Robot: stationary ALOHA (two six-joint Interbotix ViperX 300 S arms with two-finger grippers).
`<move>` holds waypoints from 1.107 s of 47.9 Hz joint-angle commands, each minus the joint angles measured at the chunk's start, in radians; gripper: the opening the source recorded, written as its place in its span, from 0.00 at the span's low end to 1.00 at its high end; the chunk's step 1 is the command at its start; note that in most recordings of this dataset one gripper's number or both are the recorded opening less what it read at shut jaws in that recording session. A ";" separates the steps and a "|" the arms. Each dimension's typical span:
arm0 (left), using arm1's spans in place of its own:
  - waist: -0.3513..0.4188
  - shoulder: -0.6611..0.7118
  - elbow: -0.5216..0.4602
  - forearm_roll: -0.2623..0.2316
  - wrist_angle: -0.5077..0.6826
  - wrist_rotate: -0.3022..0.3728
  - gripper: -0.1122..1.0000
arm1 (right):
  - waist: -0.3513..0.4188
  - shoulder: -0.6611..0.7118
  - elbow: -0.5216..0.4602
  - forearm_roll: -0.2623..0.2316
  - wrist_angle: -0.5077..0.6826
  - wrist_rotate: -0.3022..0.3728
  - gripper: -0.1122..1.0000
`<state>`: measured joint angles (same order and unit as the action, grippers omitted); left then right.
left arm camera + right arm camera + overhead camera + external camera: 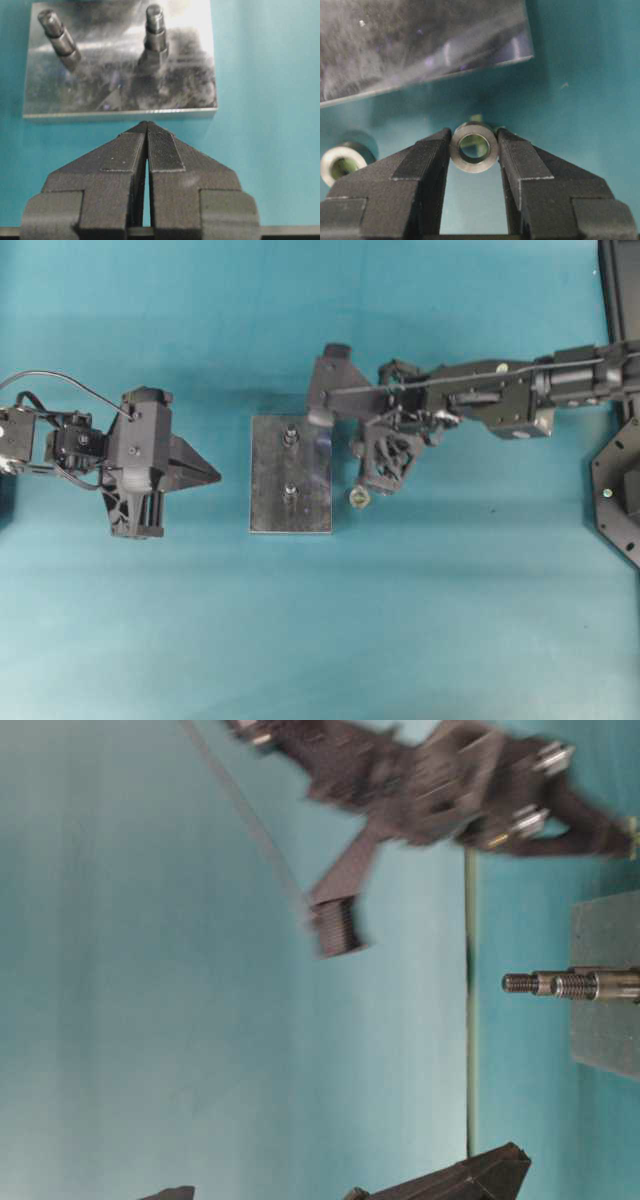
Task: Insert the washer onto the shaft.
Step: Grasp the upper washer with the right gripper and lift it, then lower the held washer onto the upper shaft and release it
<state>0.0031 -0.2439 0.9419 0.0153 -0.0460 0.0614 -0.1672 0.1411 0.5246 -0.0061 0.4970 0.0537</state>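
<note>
Right wrist view: right gripper (474, 147) pinches the washer (474, 146) by its outer rim, fingers (427, 155) on opposite sides, just short of the steel plate (410, 40). Small rigid metal ring, probably light and slick; judged best held across the rim, bore free. Second washer (342, 161) lies beside the plate. Two washers, two threaded shafts (156, 30) on the plate. Left gripper (147, 145) beside the plate, fingers pressed together, empty.

Plate (290, 475): flat on the worktop (450, 620), between both arms.
Shafts (289, 437): two upright on the plate.
Washer (474, 146): between the right gripper's (473, 145) fingers (427, 160).
Second washer (341, 162): on the worktop, beside the plate.
</note>
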 commanded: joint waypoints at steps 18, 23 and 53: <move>-0.003 0.003 -0.025 0.003 -0.009 -0.002 0.10 | 0.077 -0.028 -0.264 -0.028 0.144 -0.015 0.40; -0.003 0.005 -0.026 0.003 -0.011 -0.002 0.10 | 0.080 0.000 -0.296 -0.046 0.155 -0.018 0.40; -0.018 0.011 -0.023 0.003 -0.025 -0.002 0.10 | 0.067 0.064 -0.328 -0.135 0.186 -0.012 0.40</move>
<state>-0.0123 -0.2270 0.9388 0.0153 -0.0598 0.0614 -0.0936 0.2209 0.2148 -0.1381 0.6918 0.0445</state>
